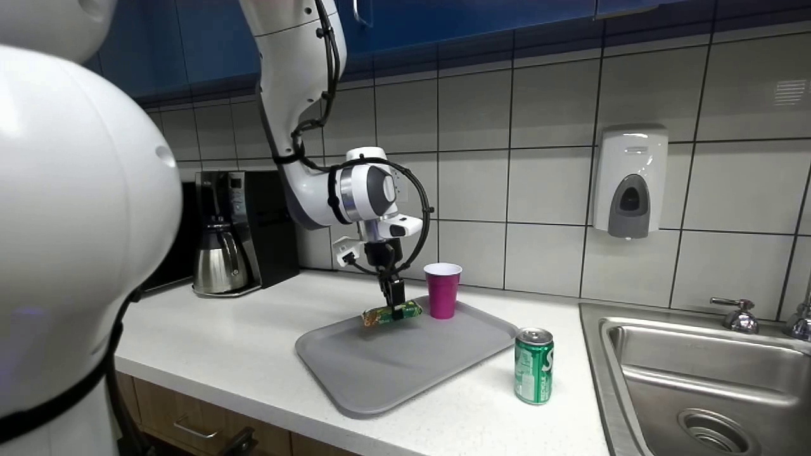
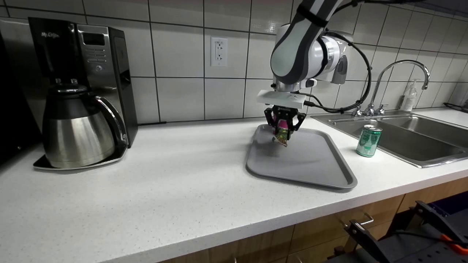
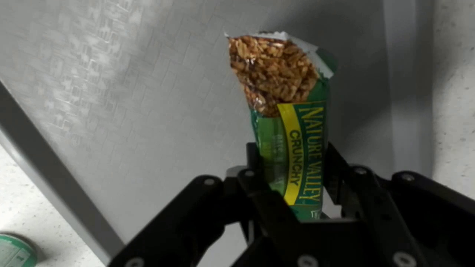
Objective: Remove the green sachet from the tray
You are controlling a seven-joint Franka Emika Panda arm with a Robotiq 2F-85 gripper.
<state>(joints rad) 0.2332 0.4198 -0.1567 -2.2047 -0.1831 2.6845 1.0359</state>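
Observation:
The green sachet (image 1: pixel 375 316) has a brown-orange end and also shows in an exterior view (image 2: pixel 282 134) and in the wrist view (image 3: pixel 297 148). My gripper (image 1: pixel 396 310) is shut on the sachet, with one finger against each long side in the wrist view (image 3: pixel 291 163). The gripper points down, and the sachet appears to hang a little above the back part of the grey tray (image 1: pixel 393 373). The tray lies flat on the counter in both exterior views (image 2: pixel 310 164). The near end of the sachet is partly hidden by the gripper in the wrist view.
A pink cup (image 1: pixel 443 291) stands on the tray's back edge, close beside the gripper. A green soda can (image 1: pixel 533 367) stands on the counter between tray and sink (image 1: pixel 592 354). A coffee maker (image 2: pixel 78 98) stands at the counter's other end. A tiled wall rises behind.

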